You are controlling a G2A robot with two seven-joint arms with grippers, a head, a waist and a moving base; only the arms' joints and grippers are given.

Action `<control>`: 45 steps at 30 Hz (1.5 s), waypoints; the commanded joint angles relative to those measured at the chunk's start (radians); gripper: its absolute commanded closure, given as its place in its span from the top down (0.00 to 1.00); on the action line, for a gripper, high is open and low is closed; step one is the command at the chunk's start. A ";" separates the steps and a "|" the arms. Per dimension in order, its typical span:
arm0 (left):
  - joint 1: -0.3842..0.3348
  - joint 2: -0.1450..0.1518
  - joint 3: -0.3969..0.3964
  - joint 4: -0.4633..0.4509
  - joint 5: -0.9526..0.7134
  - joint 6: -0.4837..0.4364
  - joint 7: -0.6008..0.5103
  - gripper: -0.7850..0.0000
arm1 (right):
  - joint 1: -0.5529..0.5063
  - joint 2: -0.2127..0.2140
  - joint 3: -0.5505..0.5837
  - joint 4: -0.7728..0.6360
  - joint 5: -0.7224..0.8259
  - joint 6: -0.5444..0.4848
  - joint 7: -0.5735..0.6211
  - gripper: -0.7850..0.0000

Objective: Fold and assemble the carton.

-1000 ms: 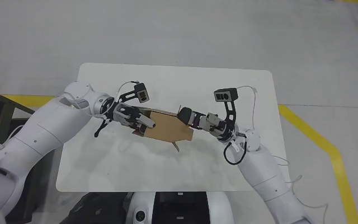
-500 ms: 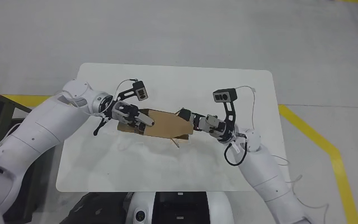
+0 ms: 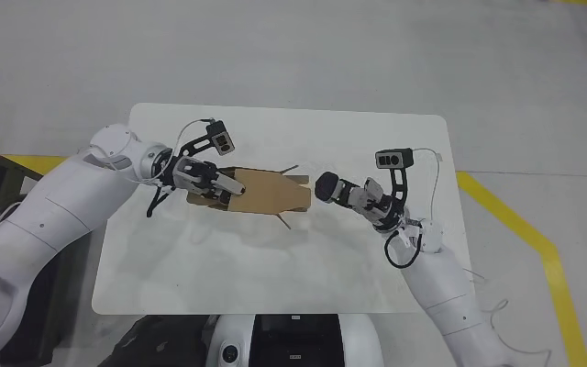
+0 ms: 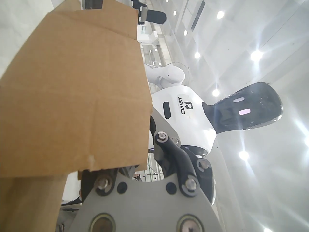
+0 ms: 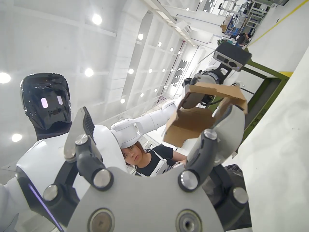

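Note:
The brown carton [image 3: 261, 191] is a half-opened sleeve held high over the middle of the white table [image 3: 275, 266], its loose flaps spread at the right end. My left gripper [image 3: 218, 182] is shut on the carton's left end. In the left wrist view a carton wall [image 4: 72, 92] lies against the gripper [image 4: 149, 134] and hides one finger. My right gripper [image 3: 323, 186] is open just right of the carton, a small gap away. The right wrist view shows its fingers [image 5: 83, 121] spread with nothing between them and the carton [image 5: 193, 121] farther off.
Bare table surface lies in front of and behind the carton. A yellow floor line [image 3: 514, 220] runs past the table's right side, and a dark green frame [image 3: 14, 170] stands off its left edge.
My right gripper has moved off the carton's right end and drawn back to the right. The left arm has shifted the carton slightly left and away from the robot.

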 commanded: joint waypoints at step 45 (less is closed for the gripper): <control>-0.094 -0.007 0.067 -0.055 0.112 0.117 0.000 0.00 | -0.080 0.024 -0.006 -0.098 -0.331 0.045 -0.051 1.00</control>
